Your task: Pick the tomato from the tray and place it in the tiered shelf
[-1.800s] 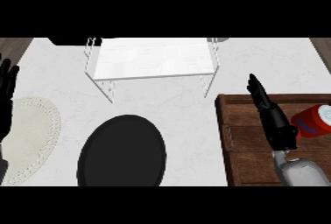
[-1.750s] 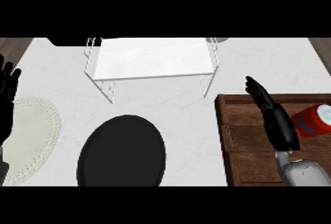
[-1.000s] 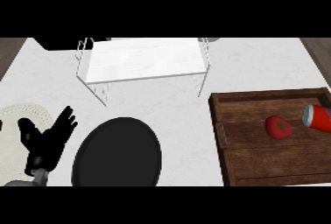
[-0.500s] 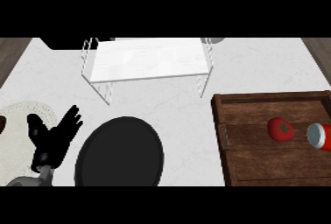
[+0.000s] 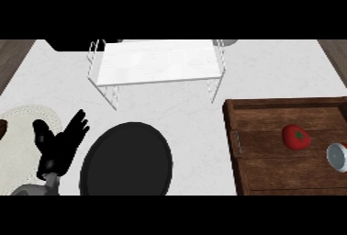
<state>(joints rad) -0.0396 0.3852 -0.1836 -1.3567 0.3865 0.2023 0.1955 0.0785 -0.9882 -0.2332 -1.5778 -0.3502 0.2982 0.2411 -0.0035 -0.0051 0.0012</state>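
Counter: white marble, under everything.
Tray: wooden, landmark.
Tomato: lay inside tray.
Tiered shelf: beyond tray, up-left.
Left hand: fingers spread wide, holding nothing, well left of tray.

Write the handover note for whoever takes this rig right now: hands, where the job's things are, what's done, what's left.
Left hand: open, fingers up, at lower left beside the black plate, holding nothing.
Right hand: not in view.
Tomato: in the wooden tray at right, next to a red can on its side.
Tiered shelf: white, at the counter's far side, nothing on its top.
Done: nothing.
Left: grasp the tomato, carry it to the shelf, place it.
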